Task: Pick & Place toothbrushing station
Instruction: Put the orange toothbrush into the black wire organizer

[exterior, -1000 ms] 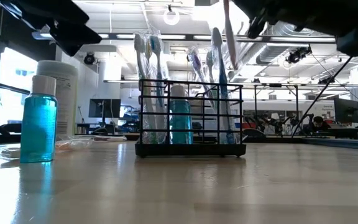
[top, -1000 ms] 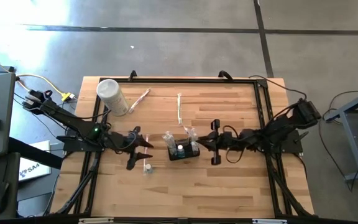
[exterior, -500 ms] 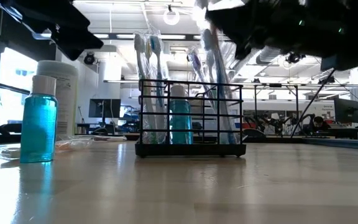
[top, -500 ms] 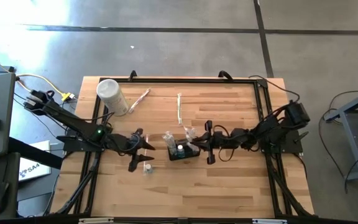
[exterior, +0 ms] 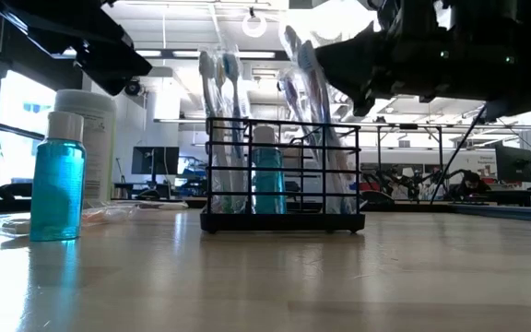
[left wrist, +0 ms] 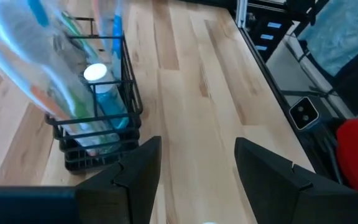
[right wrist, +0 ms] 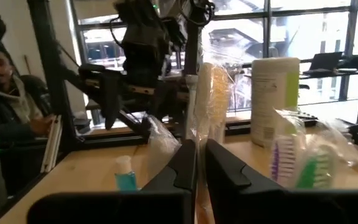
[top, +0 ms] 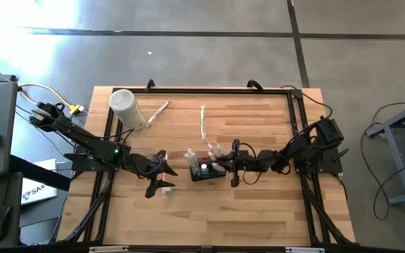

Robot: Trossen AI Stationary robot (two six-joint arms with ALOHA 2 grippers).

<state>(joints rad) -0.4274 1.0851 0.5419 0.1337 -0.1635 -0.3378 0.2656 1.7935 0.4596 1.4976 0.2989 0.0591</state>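
The toothbrushing station (top: 206, 170), a small black wire holder box, stands mid-table with wrapped toothbrushes and a blue bottle in its compartments; it also shows in the low view (exterior: 282, 175) and the left wrist view (left wrist: 98, 127). My right gripper (top: 221, 165) is just right of the station, shut on a clear-wrapped toothbrush (right wrist: 202, 93). My left gripper (top: 162, 173) hovers open and empty left of the station, above a small blue bottle (top: 166, 190) that stands on its base. My right gripper pinches the wrapped toothbrush's upper part (right wrist: 199, 146) between its two fingers. The fingers come level from the table's right side and lie across the brush. The brush (exterior: 313, 101) stands tilted, and its lower end reaches down into the station's right-hand compartment.
A tall white canister (top: 126, 109) is at the far left of the table. Two loose wrapped toothbrushes (top: 157, 112) (top: 202, 123) lie on the far half. A black frame (top: 297, 105) rims the table. A person (right wrist: 5, 93) sits beyond the table.
My right gripper has gone toward the table's left edge, up to the station, and down. The wrapped toothbrush it holds has come from above the station's right end down into the right compartment and now leans more.
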